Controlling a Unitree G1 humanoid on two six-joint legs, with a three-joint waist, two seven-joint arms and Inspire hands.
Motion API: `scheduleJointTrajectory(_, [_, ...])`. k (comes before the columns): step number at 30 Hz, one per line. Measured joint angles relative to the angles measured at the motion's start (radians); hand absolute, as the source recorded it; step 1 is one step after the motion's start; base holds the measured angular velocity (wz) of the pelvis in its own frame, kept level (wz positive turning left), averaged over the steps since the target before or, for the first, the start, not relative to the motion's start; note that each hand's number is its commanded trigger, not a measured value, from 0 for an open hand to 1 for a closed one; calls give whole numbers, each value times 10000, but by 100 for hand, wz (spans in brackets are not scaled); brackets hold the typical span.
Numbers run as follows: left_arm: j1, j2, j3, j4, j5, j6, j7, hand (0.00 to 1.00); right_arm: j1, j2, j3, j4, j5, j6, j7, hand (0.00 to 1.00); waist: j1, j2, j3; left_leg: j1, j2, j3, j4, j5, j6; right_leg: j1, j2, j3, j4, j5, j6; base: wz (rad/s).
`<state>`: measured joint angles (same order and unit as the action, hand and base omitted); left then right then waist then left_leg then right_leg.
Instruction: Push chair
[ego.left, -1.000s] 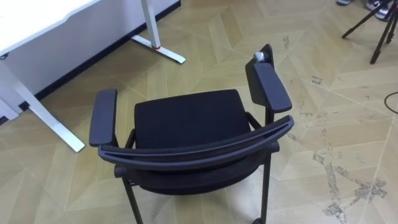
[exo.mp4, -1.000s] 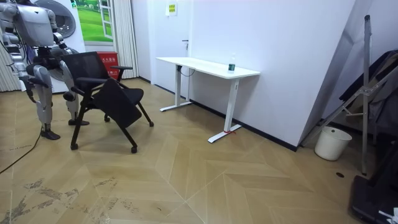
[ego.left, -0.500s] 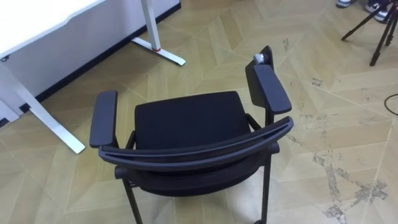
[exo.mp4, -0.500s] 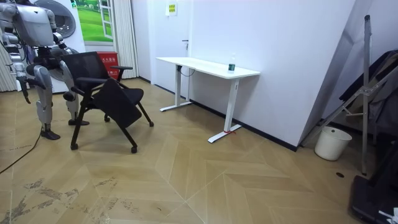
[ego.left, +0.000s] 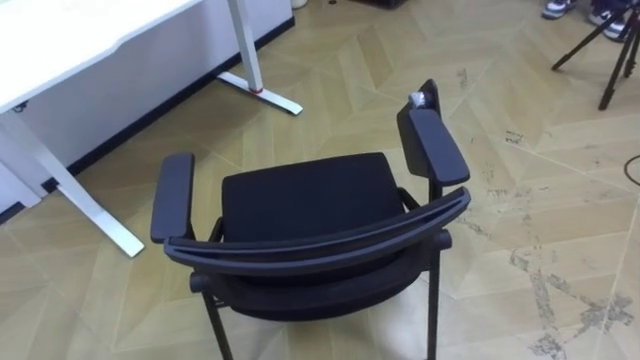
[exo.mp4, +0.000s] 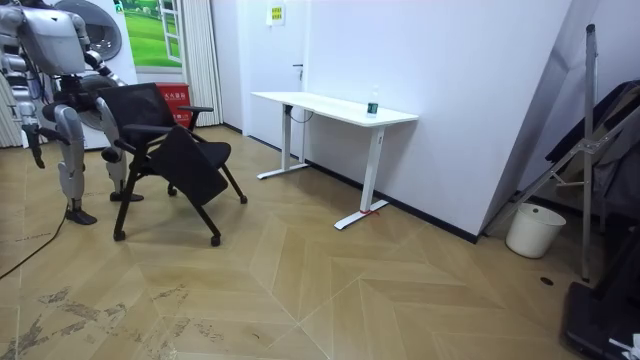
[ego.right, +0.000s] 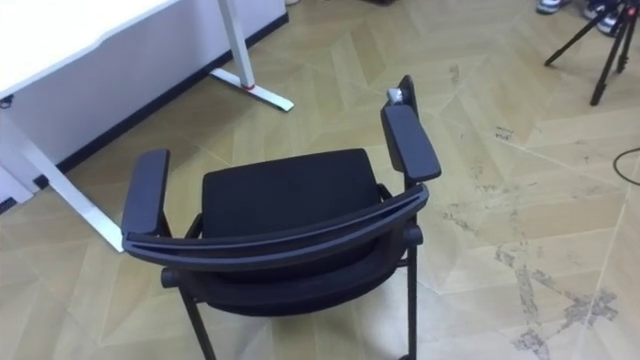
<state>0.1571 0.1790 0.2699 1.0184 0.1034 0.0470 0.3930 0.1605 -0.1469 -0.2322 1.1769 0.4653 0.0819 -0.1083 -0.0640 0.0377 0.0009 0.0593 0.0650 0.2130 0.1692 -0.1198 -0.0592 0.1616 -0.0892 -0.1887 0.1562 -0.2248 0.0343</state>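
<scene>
Your robot's right hand (exo.mp4: 37, 157) hangs low at its side in the room view, apart from the chair (ego.left: 300, 200). Whether it is spread or curled cannot be told from there. The robot stands just behind the black chair and looks down over the curved backrest (ego.left: 320, 238), with the seat beyond it and the white surface (ego.left: 70, 30) off to its upper left. The backrest stands untouched in the eye views, so the push, by this reading, is not yet begun.

Watch your aim. The chair sits at an angle to the surface, and a shove off-centre on the backrest would likely swing it. That could send the left armrest (ego.left: 172, 195) toward the surface's leg (ego.left: 85, 200) or its foot (ego.left: 262, 92). Press too high on the backrest and the front legs may catch on the wood floor (ego.left: 560, 180), tipping the chair forward. A bottle (exo.mp4: 374, 104) stands on the surface, and a hard knock could topple it.
</scene>
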Motion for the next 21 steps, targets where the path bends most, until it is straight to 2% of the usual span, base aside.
scheduleJointTrajectory(2, [-18, 64, 51, -622, 244, 18, 336, 0, -19, -87, -82, 2, -70, 57, 32, 0, -86, 68, 9, -22, -3, -61, 1, 0, 0, -1, 2, -32, -1, 0, 0, 4])
scheduleJointTrajectory(6, [-391, 302, 69, -768, 852, 19, 769, 0, -40, -189, -304, -41, -98, 59, 33, 0, -67, 202, -5, -10, -3, -55, 1, 0, 0, -14, 2, -5, 6, -1, -2, -1])
scheduleJointTrajectory(9, [-559, 411, 131, -1269, 2057, 84, 855, 0, -41, -203, -310, -46, -240, 62, 142, 0, -76, 296, -56, -13, -4, -52, 2, 0, 0, -17, 1, -2, 7, -1, -2, 0])
scheduleJointTrajectory(10, [-566, 435, 131, -1645, 2436, 95, 855, 0, -55, -220, -314, -59, -332, 63, 236, 0, -66, 249, -33, -12, -4, -41, 2, 0, 0, -21, 1, 1, 7, -1, -2, 0])
scheduleJointTrajectory(14, [-609, 446, 118, -3122, 3675, 150, 859, 0, -211, -289, -349, -55, -425, 40, 320, 0, -92, 271, -45, -50, -4, -51, 13, 0, 0, -43, 2, -8, -2, -1, -2, 0])
scheduleJointTrajectory(21, [-822, 553, 103, -5382, 4433, 301, 854, 0, -269, -286, -345, -148, -357, 50, 358, 0, -72, 357, -89, -117, -6, -68, 16, 0, 0, -88, 5, -1, -7, 3, -5, 1])
